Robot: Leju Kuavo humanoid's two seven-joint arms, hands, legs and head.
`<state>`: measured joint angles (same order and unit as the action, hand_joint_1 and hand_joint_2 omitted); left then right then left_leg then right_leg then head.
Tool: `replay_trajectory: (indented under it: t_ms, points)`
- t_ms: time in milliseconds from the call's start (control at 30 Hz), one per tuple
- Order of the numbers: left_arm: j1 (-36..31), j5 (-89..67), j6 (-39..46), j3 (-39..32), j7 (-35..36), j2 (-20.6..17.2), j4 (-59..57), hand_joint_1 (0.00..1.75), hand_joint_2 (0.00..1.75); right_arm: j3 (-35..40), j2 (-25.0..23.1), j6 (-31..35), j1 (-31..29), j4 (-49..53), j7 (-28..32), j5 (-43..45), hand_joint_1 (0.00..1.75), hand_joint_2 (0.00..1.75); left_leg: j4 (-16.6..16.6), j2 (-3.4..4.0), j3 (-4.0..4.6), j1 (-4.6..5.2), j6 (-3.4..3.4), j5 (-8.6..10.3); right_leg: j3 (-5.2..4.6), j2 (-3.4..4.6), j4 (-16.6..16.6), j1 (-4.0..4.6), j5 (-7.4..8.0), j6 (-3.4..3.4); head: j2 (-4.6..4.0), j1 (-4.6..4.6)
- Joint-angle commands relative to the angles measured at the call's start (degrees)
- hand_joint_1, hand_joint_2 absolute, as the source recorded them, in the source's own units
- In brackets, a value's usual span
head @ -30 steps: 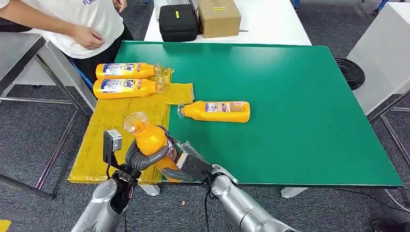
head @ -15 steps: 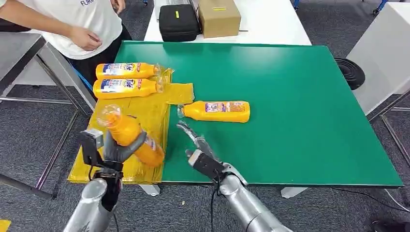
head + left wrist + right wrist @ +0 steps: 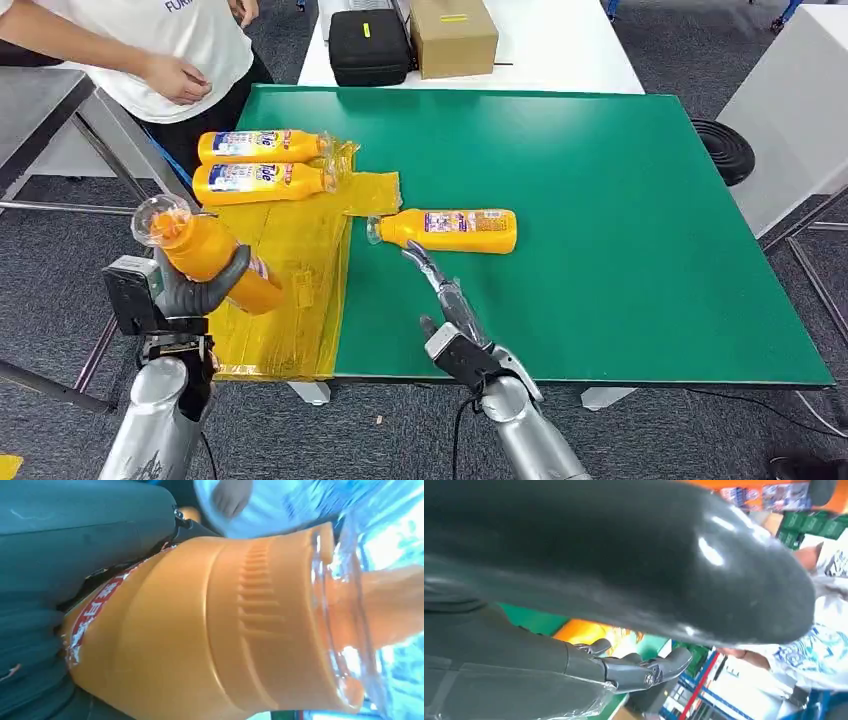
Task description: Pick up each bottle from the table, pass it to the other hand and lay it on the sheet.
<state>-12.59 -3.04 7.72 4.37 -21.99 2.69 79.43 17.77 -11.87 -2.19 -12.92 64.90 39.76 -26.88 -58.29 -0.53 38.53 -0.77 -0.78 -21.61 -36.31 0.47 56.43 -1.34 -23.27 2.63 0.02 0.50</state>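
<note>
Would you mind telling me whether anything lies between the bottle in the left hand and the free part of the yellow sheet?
Nothing visible does. The left hand holds the bottle at the sheet's near left edge, with bare sheet beside it. The two laid bottles lie at the far end, apart from it.

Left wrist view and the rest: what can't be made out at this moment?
- Held bottle, left wrist view: label mostly hidden by the left hand; base cut off.
- Right wrist view: the thumb blocks most of the table.
- Fine print on the labels of the two bottles on the sheet, head view: too small to read.
- Person: cut off by the top edge.
</note>
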Motion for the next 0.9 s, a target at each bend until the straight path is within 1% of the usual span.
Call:
replay_trajectory:
  t_ms: [33,67,100,133,167,200,233,300,333,367,400,433,467,500,533,567,633,667,700,733,833,867,900]
  points:
    - [-5.43,-12.94,5.64,-2.01,1.13,-2.99,1.90,1.75,1.75,-4.22,0.29,-0.86,1.79,4.52,-0.35,-1.01,0.00,0.00,-0.03,-0.04,-0.21,-0.03,0.01,-0.11,0.25,-0.12,0.02,0.07,-0.13,-0.13,0.00,0.00]
    - [-5.92,-15.64,6.21,-1.35,1.56,-3.81,1.70,1.75,1.75,-4.35,0.29,-0.87,1.90,4.68,-0.35,-1.04,0.00,0.00,-0.01,-0.07,-0.03,-0.03,0.01,-0.02,0.07,-0.11,0.01,0.05,-0.05,-0.08,0.00,0.00]
    - [-6.43,-19.05,7.28,-0.40,2.01,-4.69,1.40,1.75,1.75,-4.46,0.30,-0.92,1.99,4.85,-0.37,-1.12,0.00,0.00,-0.05,-0.09,-0.15,-0.04,0.01,-0.09,0.21,-0.16,0.03,0.07,-0.12,-0.13,0.00,0.00]
    - [-10.98,-31.98,4.93,3.44,7.41,-8.50,-1.33,1.75,1.75,-5.56,0.58,-1.36,2.37,5.67,-0.58,-1.71,0.00,0.00,-0.06,-0.12,-0.10,-0.07,0.01,-0.07,0.17,-0.19,0.03,0.09,-0.11,-0.12,0.00,0.00]
    - [-10.98,-31.98,4.93,3.44,7.41,-8.50,-1.33,1.75,1.75,-5.56,0.58,-1.36,2.37,5.67,-0.58,-1.71,0.00,0.00,-0.02,-0.09,-0.06,-0.04,0.00,-0.02,0.10,-0.14,0.01,0.05,-0.07,-0.08,0.00,-0.02]
    - [-10.98,-31.98,4.93,3.44,7.41,-8.50,-1.33,1.75,1.75,-5.56,0.58,-1.36,2.37,5.67,-0.58,-1.71,0.00,0.00,-0.07,-0.13,-0.24,-0.06,0.01,-0.11,0.31,-0.22,0.06,0.09,-0.18,-0.16,0.00,-0.02]
    - [-10.85,-31.96,4.93,3.45,7.42,-8.43,-1.45,1.75,1.75,-5.59,0.60,-1.37,2.37,5.66,-0.58,-1.71,0.00,0.00,0.01,-0.12,-0.11,-0.02,-0.01,0.01,0.15,-0.16,0.01,0.02,-0.07,-0.09,0.00,-0.02]
    - [-10.84,-32.07,4.88,3.41,7.33,-8.32,-1.69,1.75,1.75,-5.63,0.51,-1.40,2.33,5.58,-0.58,-1.74,0.00,0.00,-0.01,-0.03,-0.23,-0.04,0.00,-0.07,0.28,-0.10,-0.01,0.06,-0.09,-0.14,0.00,0.00]
    - [-11.91,-37.82,3.07,6.65,8.85,-10.77,-2.79,1.75,1.75,-5.75,0.54,-1.46,2.28,5.59,-0.57,-1.90,0.00,0.00,0.02,-0.01,-0.13,0.00,-0.01,-0.01,0.13,-0.06,-0.01,0.01,-0.02,-0.10,0.00,0.00]
    - [-13.67,-42.50,0.14,9.67,10.76,-12.96,-4.90,1.75,1.75,-5.78,0.77,-1.50,2.20,5.75,-0.57,-2.28,0.00,0.00,-0.01,-0.04,-0.32,-0.04,0.00,-0.11,0.35,-0.13,-0.01,0.07,-0.12,-0.17,0.00,0.00]
    - [-15.20,-44.84,-1.66,11.46,11.44,-14.01,-6.84,1.75,1.75,-5.96,0.91,-1.46,2.10,5.91,-0.58,-2.71,0.00,0.00,0.01,-0.11,-0.22,-0.03,0.01,-0.04,0.25,-0.19,0.01,0.05,-0.09,-0.16,0.00,0.00]
    - [-17.44,-50.05,-5.15,15.71,12.21,-16.40,-9.78,1.75,1.75,-5.94,1.21,-1.32,1.79,5.98,-0.65,-3.61,0.00,0.00,0.01,-0.17,-0.09,-0.02,0.01,0.04,0.12,-0.25,0.01,0.03,-0.04,-0.11,0.00,-0.02]
    - [-19.61,-55.22,-7.97,19.93,12.44,-18.21,-13.41,1.75,1.75,-6.00,1.49,-1.15,1.31,6.09,-0.82,-4.54,0.00,0.00,-0.01,-0.28,-0.26,-0.06,0.01,-0.02,0.34,-0.39,0.02,0.08,-0.14,-0.18,0.00,-0.04]
    - [-20.54,-57.20,-9.80,21.94,12.15,-18.84,-15.76,1.71,1.75,-6.32,1.38,-1.14,0.98,6.26,-0.88,-4.69,0.00,1.75,0.00,-0.29,-0.16,-0.05,0.02,0.04,0.21,-0.38,0.02,0.07,-0.10,-0.16,0.00,0.00]
    - [-22.26,-58.62,-13.66,25.94,10.83,-20.35,-19.67,1.75,1.75,-6.58,1.60,-1.12,0.61,6.75,-1.00,-5.12,0.00,1.75,0.02,-0.16,-0.13,-0.02,0.00,0.05,0.14,-0.23,0.00,0.03,-0.05,-0.12,0.00,-0.02]
    - [-24.09,-59.63,-15.77,30.04,9.34,-21.85,-22.94,1.75,1.75,-6.77,1.81,-1.11,0.45,7.20,-1.17,-5.50,0.00,1.75,0.01,-0.20,-0.26,-0.04,0.01,0.02,0.29,-0.29,0.01,0.06,-0.09,-0.17,0.00,0.00]
    - [-27.16,-59.94,-17.62,34.62,7.15,-22.51,-28.08,1.75,1.75,-7.17,2.43,-0.81,0.49,8.02,-1.61,-6.00,0.00,1.75,0.02,-0.06,-0.16,-0.01,0.00,0.03,0.14,-0.13,0.00,0.02,-0.01,-0.12,0.00,0.00]
    - [-28.54,-59.56,-18.35,36.25,6.46,-22.23,-30.08,1.75,1.75,-7.30,2.72,-0.76,0.68,8.50,-1.65,-5.98,0.00,1.75,0.02,-0.10,-0.33,-0.03,0.00,-0.02,0.33,-0.20,0.00,0.05,-0.08,-0.19,0.00,0.00]
    - [-29.50,-59.12,-18.53,37.70,6.19,-21.58,-31.68,1.75,1.75,-7.52,2.95,-0.85,0.96,8.87,-1.63,-6.10,0.00,1.75,0.01,-0.13,-0.20,-0.02,0.00,0.03,0.20,-0.23,0.01,0.04,-0.04,-0.15,0.00,-0.02]
    - [-29.92,-58.65,-18.49,38.47,6.26,-21.12,-32.40,1.75,1.75,-7.71,3.02,-0.88,1.19,9.01,-1.63,-6.16,0.00,1.75,-0.03,-0.14,-0.33,-0.06,0.00,-0.05,0.36,-0.27,0.02,0.09,-0.12,-0.20,0.00,-0.02]
    - [-30.17,-58.51,-18.75,39.31,6.57,-20.99,-32.57,1.75,1.75,-7.72,2.88,-0.85,1.25,8.81,-1.63,-6.16,0.00,1.75,0.01,-0.04,-0.20,-0.02,-0.01,0.02,0.18,-0.14,0.00,0.03,-0.04,-0.13,0.00,0.00]
    - [-30.27,-58.38,-19.07,40.21,6.88,-20.99,-32.92,1.73,1.75,-7.77,2.84,-0.83,1.05,8.43,-1.63,-6.16,0.00,1.75,-0.03,-0.03,-0.36,-0.04,-0.01,-0.08,0.37,-0.16,0.00,0.07,-0.12,-0.18,0.00,0.00]
    - [-30.21,-58.59,-18.86,40.99,7.41,-20.94,-33.36,1.71,1.75,-7.85,2.73,-0.81,0.86,8.18,-1.62,-6.10,0.00,1.75,-0.01,0.01,-0.25,-0.03,-0.01,-0.03,0.25,-0.10,0.00,0.05,-0.06,-0.15,0.00,-0.02]
